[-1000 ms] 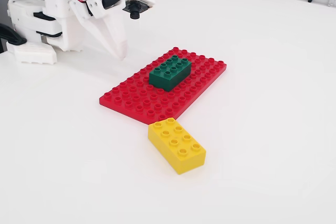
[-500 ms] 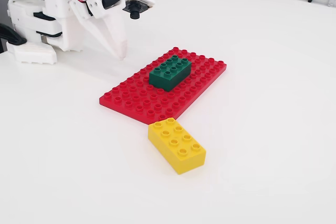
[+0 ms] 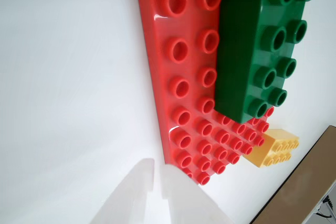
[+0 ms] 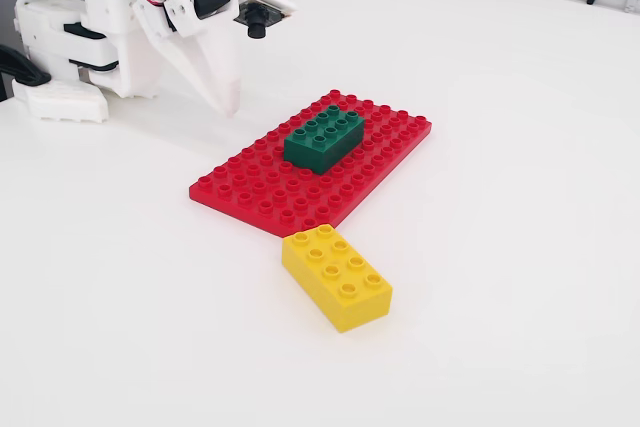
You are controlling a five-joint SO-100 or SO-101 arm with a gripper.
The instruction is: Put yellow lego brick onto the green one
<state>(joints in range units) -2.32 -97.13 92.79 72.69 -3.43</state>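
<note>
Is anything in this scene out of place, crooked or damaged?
Nothing looks damaged or spilled. The green one sits squarely on the red baseplate. The yellow lego brick lies flat on the white table by the plate's near corner, at an angle to its edge. The tool hangs empty.

A plain white table (image 4: 520, 147) carries everything. A flat red studded baseplate (image 4: 250, 182) lies on it near the middle. The yellow lego brick (image 4: 336, 277) rests directly on the tabletop just off the baseplate's near corner. The arm's white base (image 4: 60, 37) sits beyond the baseplate's far left side.
</note>
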